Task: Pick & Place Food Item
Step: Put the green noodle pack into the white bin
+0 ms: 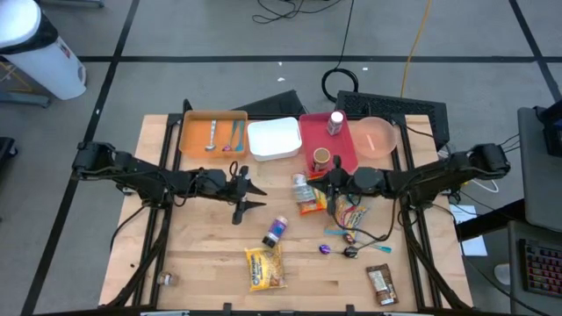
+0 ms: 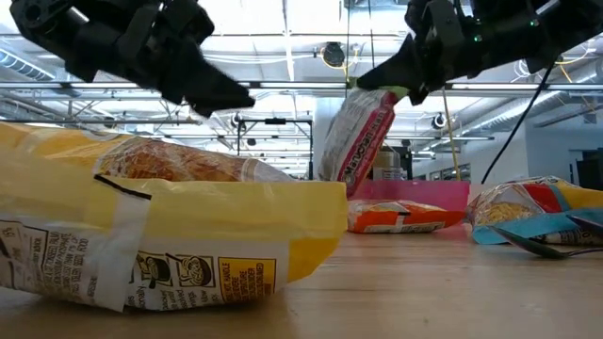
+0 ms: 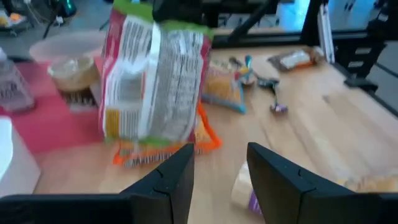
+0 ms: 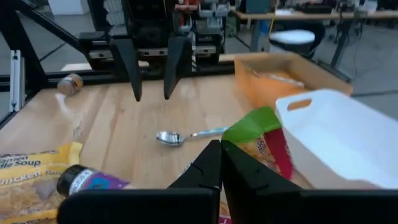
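Red snack bag (image 2: pixel 363 132) lifted off table (image 2: pixel 424 282), pinched by clenched right gripper (image 2: pixel 407 91) near red tray (image 2: pixel 443 195); left gripper (image 1: pixel 252 192) parted, empty, beside spoon (image 4: pixel 186 135).

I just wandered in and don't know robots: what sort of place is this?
Probably a robotics lab or workshop: two dark robot arms work over a wooden table strewn with snack packets, cables trail across the grey floor, and further workbenches stand beyond.
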`<action>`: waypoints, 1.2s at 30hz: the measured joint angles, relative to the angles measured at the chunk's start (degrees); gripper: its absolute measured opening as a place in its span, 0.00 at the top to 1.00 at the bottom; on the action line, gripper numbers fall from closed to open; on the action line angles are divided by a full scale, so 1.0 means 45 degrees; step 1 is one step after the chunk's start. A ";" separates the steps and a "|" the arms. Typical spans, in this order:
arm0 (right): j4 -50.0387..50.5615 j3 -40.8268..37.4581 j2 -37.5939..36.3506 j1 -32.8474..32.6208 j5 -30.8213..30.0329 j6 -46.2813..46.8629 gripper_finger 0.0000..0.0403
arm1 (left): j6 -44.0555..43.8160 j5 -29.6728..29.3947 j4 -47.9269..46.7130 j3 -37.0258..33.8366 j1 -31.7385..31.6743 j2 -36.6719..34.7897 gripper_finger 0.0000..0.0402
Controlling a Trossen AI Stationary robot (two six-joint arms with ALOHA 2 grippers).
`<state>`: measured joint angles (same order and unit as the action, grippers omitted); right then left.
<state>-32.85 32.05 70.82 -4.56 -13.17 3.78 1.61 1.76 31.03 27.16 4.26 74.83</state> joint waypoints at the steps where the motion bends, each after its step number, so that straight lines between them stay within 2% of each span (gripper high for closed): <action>1: 0.0020 -0.0004 -0.0063 0.0000 0.0001 -0.0109 1.00 | 0.0150 0.0078 0.0000 0.0146 0.0045 0.0000 0.61; 6: 0.0138 0.0000 -0.0062 0.0005 0.1296 -0.0429 1.00 | 0.1173 0.0671 -0.0773 0.1263 0.0160 0.0000 0.61; 10: 0.0401 0.0000 -0.0052 0.0004 0.2617 -0.0361 1.00 | 0.1855 0.0704 -0.4103 0.3126 0.0109 0.0080 0.61; 14: 0.0398 0.0000 -0.0057 -0.0092 0.2653 -0.0351 1.00 | 0.2301 0.0711 -0.6359 0.4754 0.0119 0.0548 0.61; 29: 0.0431 0.0005 -0.0018 -0.0102 0.2998 -0.0331 1.00 | 0.2883 0.1478 -0.8080 0.7977 -0.0770 0.3412 0.61; 36: 0.0517 0.0005 -0.0018 -0.0107 0.2998 -0.0345 1.00 | 0.2915 0.1852 -0.8801 0.9290 -0.1048 0.4076 0.61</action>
<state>-30.52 32.08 70.74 -5.04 0.32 2.22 14.73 10.09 -8.58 68.96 -0.45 93.17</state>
